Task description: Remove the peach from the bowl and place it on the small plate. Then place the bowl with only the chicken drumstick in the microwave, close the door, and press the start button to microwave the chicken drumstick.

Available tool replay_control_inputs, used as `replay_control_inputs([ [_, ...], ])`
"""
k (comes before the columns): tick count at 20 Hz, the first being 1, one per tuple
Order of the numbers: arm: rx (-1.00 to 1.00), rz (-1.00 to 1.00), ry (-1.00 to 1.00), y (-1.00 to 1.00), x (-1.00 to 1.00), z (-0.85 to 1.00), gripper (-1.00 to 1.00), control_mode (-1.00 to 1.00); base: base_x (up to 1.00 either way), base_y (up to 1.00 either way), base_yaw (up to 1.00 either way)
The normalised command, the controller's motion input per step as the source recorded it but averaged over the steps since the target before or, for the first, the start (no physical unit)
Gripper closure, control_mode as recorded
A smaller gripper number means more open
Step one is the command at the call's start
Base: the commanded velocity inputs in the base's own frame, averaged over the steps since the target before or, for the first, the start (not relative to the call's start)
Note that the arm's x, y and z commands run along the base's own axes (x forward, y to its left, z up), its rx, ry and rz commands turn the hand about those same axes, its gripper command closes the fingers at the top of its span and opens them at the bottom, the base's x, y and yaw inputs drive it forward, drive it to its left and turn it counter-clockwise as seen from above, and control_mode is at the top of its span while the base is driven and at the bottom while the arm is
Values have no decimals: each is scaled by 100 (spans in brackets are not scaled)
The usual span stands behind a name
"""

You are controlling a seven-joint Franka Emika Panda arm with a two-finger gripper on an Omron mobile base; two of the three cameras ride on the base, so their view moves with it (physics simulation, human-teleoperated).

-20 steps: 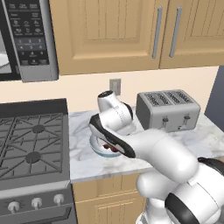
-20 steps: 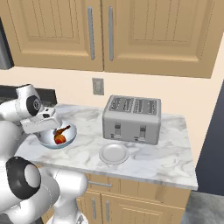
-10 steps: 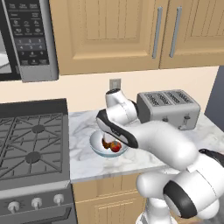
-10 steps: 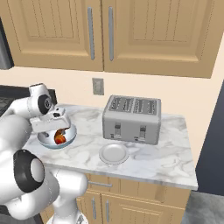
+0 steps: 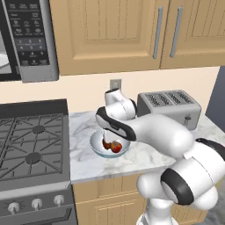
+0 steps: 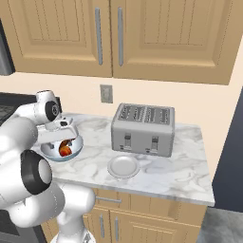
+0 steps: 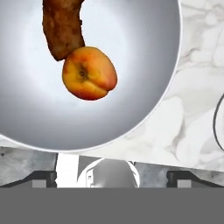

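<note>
The pale bowl (image 5: 97, 147) (image 6: 49, 152) (image 7: 135, 83) stands on the marble counter beside the stove. In it lie the orange-red peach (image 5: 116, 146) (image 6: 67, 150) (image 7: 89, 73) and the brown chicken drumstick (image 5: 106, 144) (image 7: 63, 26), touching each other. My gripper (image 5: 110, 137) (image 6: 63, 139) (image 7: 113, 178) hangs just above the bowl, pointing down, open with nothing between its fingers. The small plate (image 6: 123, 166) sits empty in front of the toaster. The microwave (image 5: 33, 39) hangs up at the left, its inside showing at the picture's edge. Its door is out of view.
A steel toaster (image 5: 169, 105) (image 6: 143, 129) stands at the back of the counter, right of the bowl. A gas stove (image 5: 30, 140) lies to the left. Wooden cabinets (image 6: 109, 33) hang above. The counter ends at the right near a dark wall.
The hand has swung to the right from the bowl's left side and now hangs over the bowl. The jaws stayed open. Bowl, peach and drumstick have not moved.
</note>
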Motion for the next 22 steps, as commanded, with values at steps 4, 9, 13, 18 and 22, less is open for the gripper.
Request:
replay_control_inputs([
  [4, 0, 0, 5, 3, 6, -22, -100, -100, 0, 0, 0],
  [9, 0, 0, 8, 1, 14, -25, -100, -100, 0, 0, 0],
  [13, 0, 0, 5, 4, 4, -29, -100, -100, 0, 0, 0],
  [18, 0, 0, 5, 6, 3, -27, -100, -100, 0, 0, 0],
  [22, 0, 0, 1, 0, 6, -11, -100, -100, 0, 0, 0],
])
